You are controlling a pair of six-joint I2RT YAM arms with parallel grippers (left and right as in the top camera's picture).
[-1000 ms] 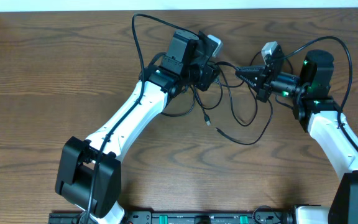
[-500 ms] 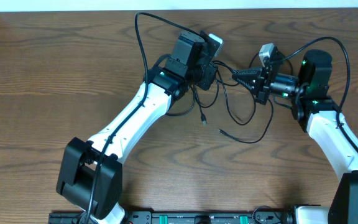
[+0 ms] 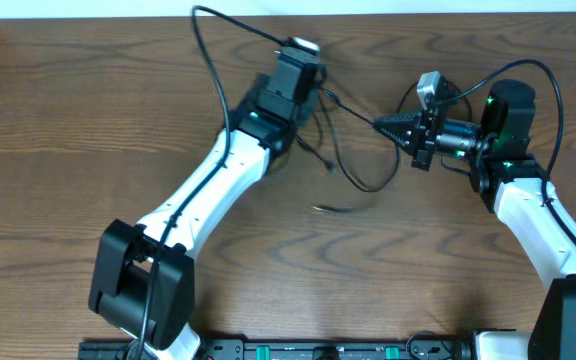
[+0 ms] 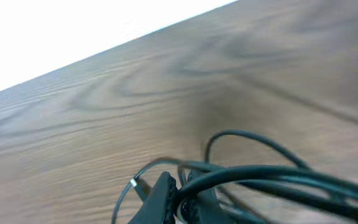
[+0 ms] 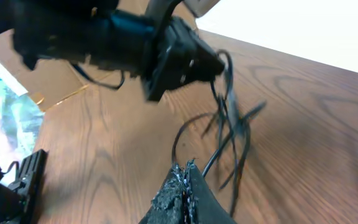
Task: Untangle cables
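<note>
Since a second ago, my left tool has swung away from the right one and toward the far edge of the desk, dragging the cables along. Its jaws have gone from partly apart to clenched. On the left wrist camera that tool grips a bundle of dark strands. I count at least three running out of it, with one loop arching above.

My right tool has held its place and is pinched tight. One strand runs nearly straight from its tip to the left tool, so both tools are gripping the tangle. On the right wrist camera the tip is closed, with thin cords rising just beyond it.

Below the two tools one slack loop lies on the desk, and one loose plug end rests nearer me.
</note>
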